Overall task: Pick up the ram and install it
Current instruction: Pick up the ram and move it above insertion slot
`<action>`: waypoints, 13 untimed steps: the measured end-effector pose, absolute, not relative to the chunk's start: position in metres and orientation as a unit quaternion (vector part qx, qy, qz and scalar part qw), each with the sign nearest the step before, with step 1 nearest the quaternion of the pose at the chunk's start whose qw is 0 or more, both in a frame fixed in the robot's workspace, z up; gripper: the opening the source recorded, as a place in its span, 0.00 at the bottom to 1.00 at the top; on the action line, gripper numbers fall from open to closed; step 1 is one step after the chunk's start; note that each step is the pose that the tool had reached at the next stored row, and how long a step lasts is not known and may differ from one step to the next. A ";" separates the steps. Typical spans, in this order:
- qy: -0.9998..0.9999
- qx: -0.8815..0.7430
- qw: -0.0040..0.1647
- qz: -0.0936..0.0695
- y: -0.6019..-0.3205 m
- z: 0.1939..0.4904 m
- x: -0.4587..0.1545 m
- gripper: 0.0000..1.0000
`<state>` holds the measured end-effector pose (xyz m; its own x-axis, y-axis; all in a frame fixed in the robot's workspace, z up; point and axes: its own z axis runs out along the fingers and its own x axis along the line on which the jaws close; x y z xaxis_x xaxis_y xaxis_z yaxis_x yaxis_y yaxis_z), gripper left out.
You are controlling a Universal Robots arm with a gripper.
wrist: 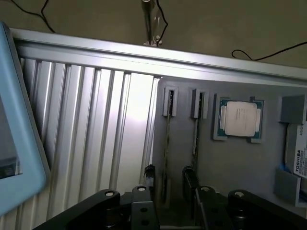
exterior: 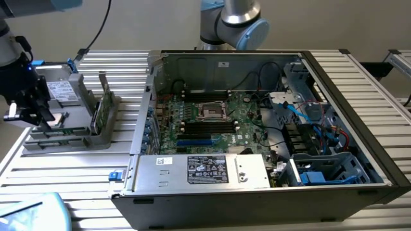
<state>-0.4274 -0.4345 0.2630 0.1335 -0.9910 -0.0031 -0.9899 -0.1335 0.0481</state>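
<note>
Grey plastic makes up the tray (wrist: 230, 167) that sits on the ribbed metal worktop (exterior: 77, 168). The ram (wrist: 167, 139) stands on its thin edge in a slot of that tray (from above you see just its skinny edge). A second stick (wrist: 195, 134) stands in the next slot, just beside it. Next to that one lies the square silver processor chip (wrist: 238, 119), flat in its own pocket. Past the chip is a hard drive (wrist: 297, 153) with a white label.

The claw (wrist: 169, 173) hangs over the tray with its two black fingers (wrist: 149, 175) partly open. It has hold of nothing. The ram lines up with the gap between the fingers, one finger on each side. I cannot tell if a finger touches it.

In the exterior view the claw is far to the left, above the tray, well apart from the big open computer case (exterior: 347, 86). A tall green board (exterior: 104, 103) with a metal bracket stands on the side of the tray nearest the case. A pale blue thing (exterior: 32, 211) shows over the worktop in the exterior view's lower left.
</note>
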 end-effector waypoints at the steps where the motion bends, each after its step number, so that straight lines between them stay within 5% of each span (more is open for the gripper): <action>1: -0.655 0.756 0.017 -0.017 -0.434 0.261 -0.427 0.37; 13: -0.611 0.791 0.018 -0.016 -0.435 0.239 -0.427 0.37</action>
<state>-0.4275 -0.4345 0.2394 0.2530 -0.9674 -0.0031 -0.9663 -0.2529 0.0482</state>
